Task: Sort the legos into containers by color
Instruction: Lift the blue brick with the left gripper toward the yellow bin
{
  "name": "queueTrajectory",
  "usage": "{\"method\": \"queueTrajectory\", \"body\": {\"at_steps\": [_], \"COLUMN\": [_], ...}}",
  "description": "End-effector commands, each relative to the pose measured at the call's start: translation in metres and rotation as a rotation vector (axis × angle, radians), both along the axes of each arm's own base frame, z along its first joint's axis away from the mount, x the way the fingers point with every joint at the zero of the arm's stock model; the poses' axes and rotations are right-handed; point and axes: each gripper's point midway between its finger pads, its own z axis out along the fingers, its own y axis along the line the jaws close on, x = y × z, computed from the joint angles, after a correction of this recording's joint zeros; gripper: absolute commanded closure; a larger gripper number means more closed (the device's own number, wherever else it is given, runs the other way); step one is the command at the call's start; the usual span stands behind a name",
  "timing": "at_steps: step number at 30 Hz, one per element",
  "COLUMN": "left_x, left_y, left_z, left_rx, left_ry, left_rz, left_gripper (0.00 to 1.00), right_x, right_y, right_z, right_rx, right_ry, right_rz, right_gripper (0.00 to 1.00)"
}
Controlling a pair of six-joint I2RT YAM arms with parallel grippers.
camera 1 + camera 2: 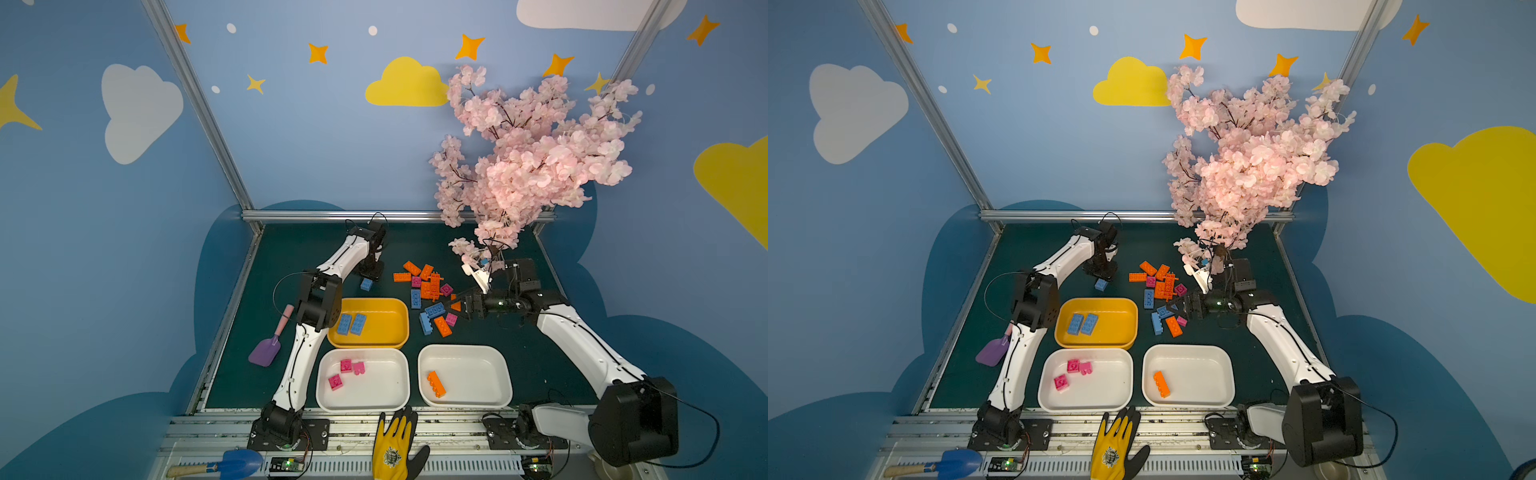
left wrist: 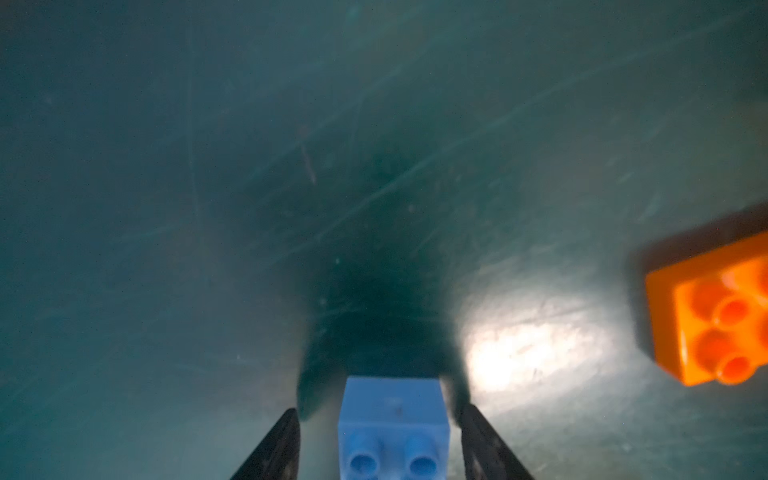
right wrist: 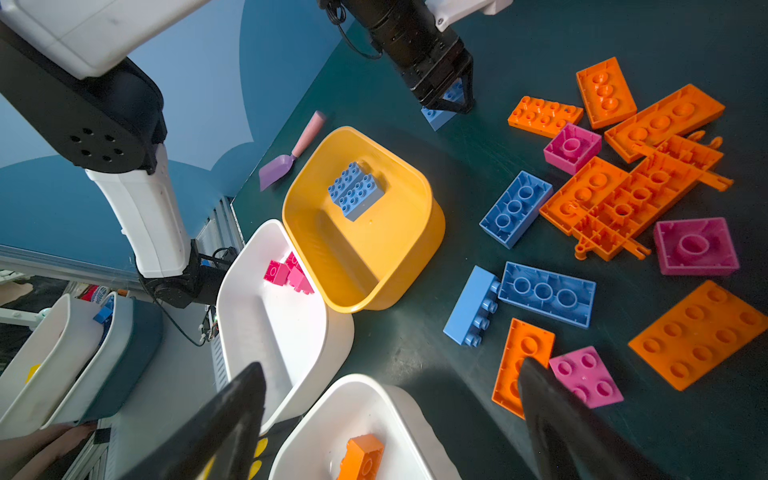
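A small light-blue brick [image 2: 392, 424] lies on the green mat behind the yellow tray [image 1: 399, 305]. My left gripper [image 1: 368, 275] stands over it, open, with a gap between each finger and the brick. Two blue bricks [image 1: 351, 324] lie in the yellow tray. Three pink bricks [image 1: 347, 370] lie in the left white tray [image 1: 397, 395], and one orange brick [image 1: 435, 384] in the right white tray [image 1: 494, 365]. The loose pile of orange, blue and pink legos [image 1: 430, 291] lies in the middle of the mat. My right gripper [image 1: 459, 306] hovers wide open at the pile's right edge, holding nothing.
A purple toy shovel [image 1: 268, 345] lies left of the left arm. A yellow glove [image 1: 395, 449] and a blue trowel [image 1: 232, 463] rest on the front rail. A pink blossom tree [image 1: 528, 158] overhangs the back right corner, above the right wrist.
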Motion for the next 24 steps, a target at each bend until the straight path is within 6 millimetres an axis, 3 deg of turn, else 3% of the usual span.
{"method": "queueTrajectory", "body": {"at_steps": [1,5,9,13,16,20,24], "left_x": [-0.021,-0.030,-0.023,-0.016,-0.018,-0.037,-0.081], "left_y": [0.005,0.007,0.006,0.003,0.001,-0.006,-0.016], "left_z": [0.006,0.001,0.001,0.011,0.031,0.068,0.098], "left_rx": [0.003,0.006,-0.001,-0.011,-0.025,-0.058,-0.120], "left_ry": [0.055,0.077,0.041,0.010,-0.005,-0.022,0.015], "left_rz": [0.000,-0.005,-0.014,-0.014,-0.021,-0.019,-0.005], "left_gripper": [0.43,0.52,0.69,0.71,0.71,0.70,0.69], "right_x": [-0.001,0.000,0.001,0.002,0.001,-0.006,-0.020], "right_y": [0.000,0.001,0.001,0.001,0.002,0.006,0.016], "right_z": [0.009,0.009,0.010,0.012,0.015,0.017,0.019], "right_rx": [0.012,0.013,0.014,0.016,0.022,0.037,0.055], "right_ry": [-0.014,-0.013,-0.019,-0.022,-0.025,-0.015,-0.005], "right_rz": [0.010,0.009,0.010,0.010,0.016,0.041,0.084], "right_gripper": [0.07,0.07,0.07,0.07,0.07,0.07,0.07]}}
